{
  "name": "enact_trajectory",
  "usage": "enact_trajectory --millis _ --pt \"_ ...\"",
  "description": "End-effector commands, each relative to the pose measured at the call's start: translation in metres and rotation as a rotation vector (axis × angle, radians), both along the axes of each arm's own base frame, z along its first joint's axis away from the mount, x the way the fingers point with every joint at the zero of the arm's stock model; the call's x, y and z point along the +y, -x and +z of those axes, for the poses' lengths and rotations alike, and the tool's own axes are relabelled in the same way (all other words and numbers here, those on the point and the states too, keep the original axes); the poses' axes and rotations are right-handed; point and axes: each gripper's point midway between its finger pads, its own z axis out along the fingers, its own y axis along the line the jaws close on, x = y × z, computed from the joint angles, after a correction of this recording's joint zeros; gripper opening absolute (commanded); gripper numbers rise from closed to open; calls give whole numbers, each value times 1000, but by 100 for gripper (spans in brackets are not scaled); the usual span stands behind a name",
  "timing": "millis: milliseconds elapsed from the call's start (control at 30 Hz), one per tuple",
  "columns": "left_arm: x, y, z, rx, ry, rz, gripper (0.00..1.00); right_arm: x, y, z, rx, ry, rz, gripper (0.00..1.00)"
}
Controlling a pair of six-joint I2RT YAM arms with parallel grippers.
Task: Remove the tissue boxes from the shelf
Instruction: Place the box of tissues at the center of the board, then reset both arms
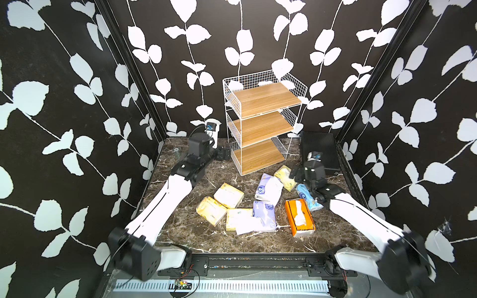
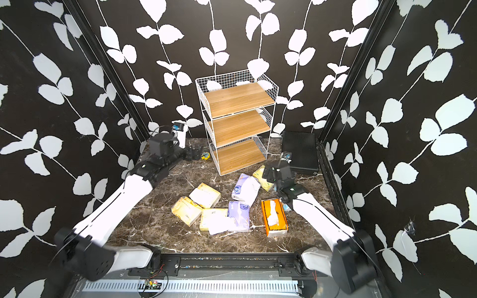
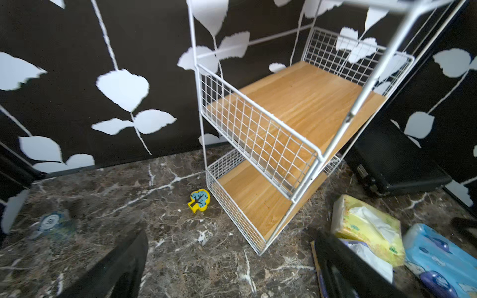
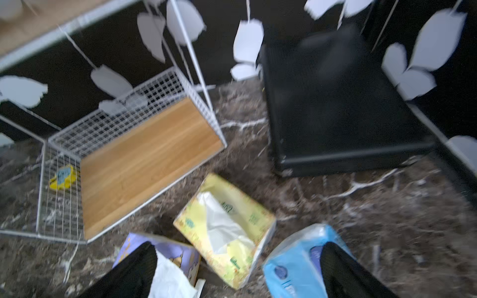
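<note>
**Bare shelf, tissue packs scattered on the table**

A white wire shelf (image 1: 263,121) with three bare wooden boards stands upright at the far middle. In front of it, tissue packs lie on the marble table (image 1: 185,232). Three pale yellow packs (image 1: 228,195) are near left and two lilac packs (image 1: 268,189) are central. A yellow pack (image 1: 285,176) lies by the shelf's foot. A blue pack (image 1: 304,196) and an orange-and-white box (image 1: 299,216) lie right.

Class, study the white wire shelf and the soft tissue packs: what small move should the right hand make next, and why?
Probably lift the right hand away: its jaws stand open and empty, all three wooden boards of the white wire shelf are bare, and the tissue packs lie on the dark marble table.
</note>
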Motion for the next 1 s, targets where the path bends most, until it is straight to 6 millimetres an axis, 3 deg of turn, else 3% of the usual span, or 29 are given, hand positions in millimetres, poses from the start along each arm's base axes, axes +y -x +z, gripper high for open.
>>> enact_trajectory --millis 0,133,267,367,467,500,700,967 --pt "33 6 1 -47 -45 148 99 -40 13 19 -60 183 -90 99" --pt "63 8 -55 31 -192 280 99 -79 29 5 -70 298 -169 99" --pt "79 13 -112 63 -233 356 99 -109 40 -14 -108 371 -244 99" --pt "87 17 -145 47 -282 370 99 -128 48 -31 -113 358 -303 99" --pt "105 21 -170 46 -323 447 99 -135 49 -44 -156 346 -318 99" --pt "107 21 -176 45 -334 443 99 -135 47 -47 -154 343 -310 99" --pt "127 20 -166 -48 -386 464 99 -135 35 -80 -65 391 -294 99" --pt "164 18 -204 -94 -353 523 99 -132 19 -91 -124 377 -277 99"
